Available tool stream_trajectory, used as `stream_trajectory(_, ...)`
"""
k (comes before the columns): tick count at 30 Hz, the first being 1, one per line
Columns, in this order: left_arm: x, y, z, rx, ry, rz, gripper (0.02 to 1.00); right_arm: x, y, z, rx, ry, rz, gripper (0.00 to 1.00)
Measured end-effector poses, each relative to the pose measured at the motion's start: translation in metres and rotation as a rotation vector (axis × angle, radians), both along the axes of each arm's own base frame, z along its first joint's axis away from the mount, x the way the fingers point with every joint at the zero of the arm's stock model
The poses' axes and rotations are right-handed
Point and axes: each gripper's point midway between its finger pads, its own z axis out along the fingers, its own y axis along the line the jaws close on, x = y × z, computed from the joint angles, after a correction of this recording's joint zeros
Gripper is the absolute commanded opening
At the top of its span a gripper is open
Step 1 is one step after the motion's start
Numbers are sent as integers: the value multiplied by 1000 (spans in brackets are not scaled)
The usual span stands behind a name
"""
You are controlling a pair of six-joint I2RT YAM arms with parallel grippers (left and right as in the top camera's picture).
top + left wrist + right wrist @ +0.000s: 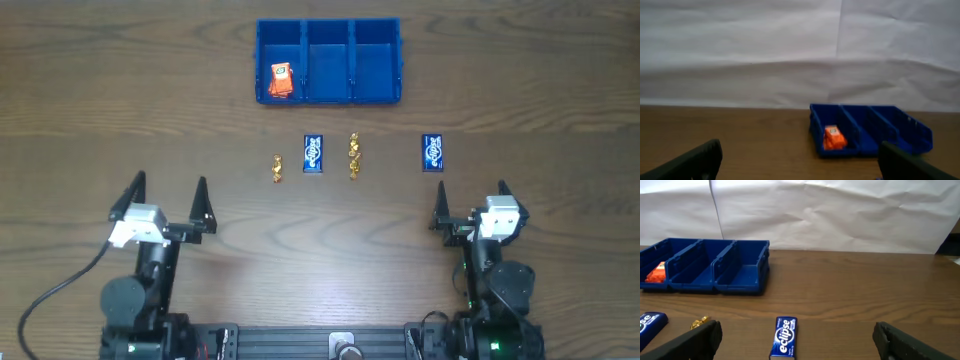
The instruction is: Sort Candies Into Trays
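A blue tray (328, 90) with three compartments sits at the far middle of the table; an orange candy (281, 81) lies in its left compartment. In front of the tray lie a small gold candy (277, 168), a blue candy pack (313, 153), two gold candies (354, 157) close together, and a second blue pack (432, 152). My left gripper (170, 195) stands open near the front left, nothing between its fingers. My right gripper (470, 200) is open at the front right, just short of the second blue pack (784, 337). The tray (871, 131) and orange candy (834, 137) show in the left wrist view.
A white sheet (840, 215) hangs behind the table's far edge. Bare wood lies to the left and right of the tray and around both arms. A black cable (60, 285) runs from the left arm toward the front left corner.
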Motion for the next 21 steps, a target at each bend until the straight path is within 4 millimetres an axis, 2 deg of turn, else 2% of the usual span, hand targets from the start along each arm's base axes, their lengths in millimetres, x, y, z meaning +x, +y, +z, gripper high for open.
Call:
stream_trajectory(1, 2, -2, -18, 5, 57, -8, 998, 0, 0, 0, 0, 0, 0, 998)
stream_trajectory(2, 2, -3, -26, 9, 91, -18, 998, 0, 0, 0, 0, 0, 0, 998)
stream_trajectory(4, 2, -6, -32, 16, 116, -31, 996, 0, 0, 0, 0, 0, 0, 998)
stream_trajectory(5, 1, -7, -53, 21, 199, -36, 998, 0, 0, 0, 0, -1, 0, 998)
stream_trajectory(21, 0, -7, -55, 26, 221, -36, 998, 0, 0, 0, 0, 0, 0, 998)
